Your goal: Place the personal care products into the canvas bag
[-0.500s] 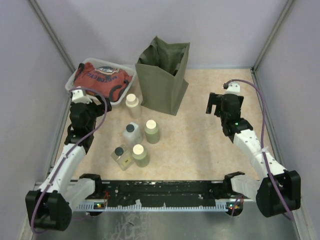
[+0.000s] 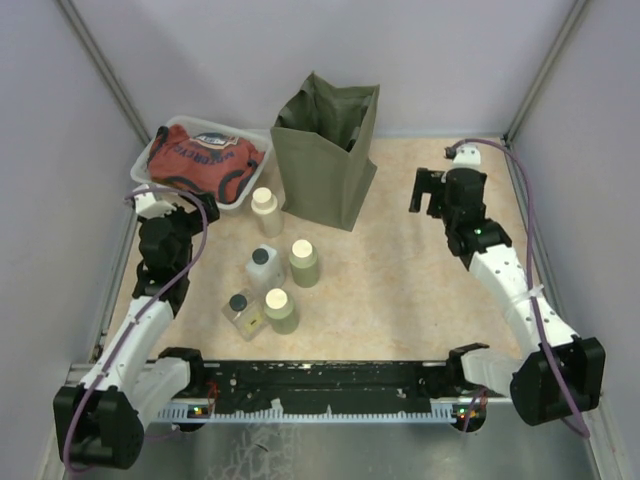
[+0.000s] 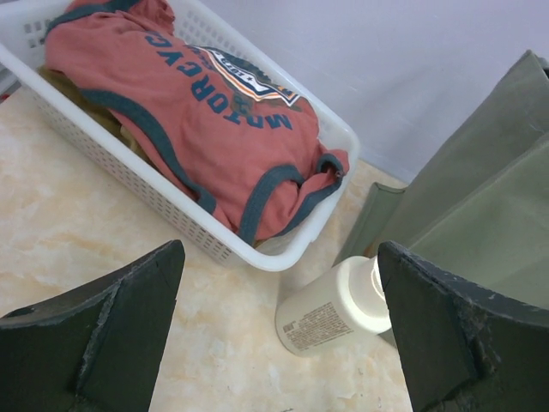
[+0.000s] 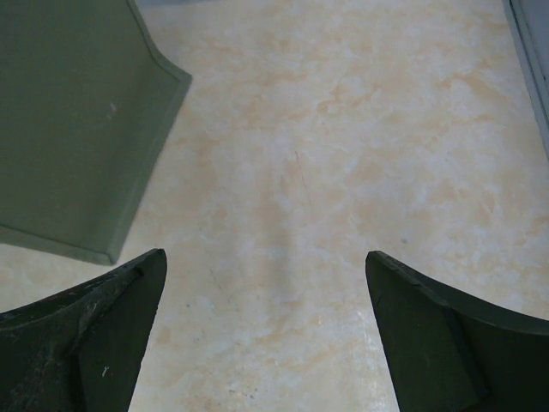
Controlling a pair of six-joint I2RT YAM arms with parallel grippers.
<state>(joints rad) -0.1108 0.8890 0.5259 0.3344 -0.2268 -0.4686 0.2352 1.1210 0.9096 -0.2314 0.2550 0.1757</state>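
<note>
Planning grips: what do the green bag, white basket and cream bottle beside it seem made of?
The green bag looks like matte woven fabric, probably canvas: soft creases, no shine. The basket seems rigid white plastic, with perforated grid walls. The cream bottle looks like smooth opaque plastic, slightly glossy, with a printed label.

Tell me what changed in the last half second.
The right pincer moved a little farther from its base, toward the back. The left pincer shifted only slightly. Both are open and empty; nothing was taken or let go. The five bottles, canvas bag and tray stayed put.
</note>
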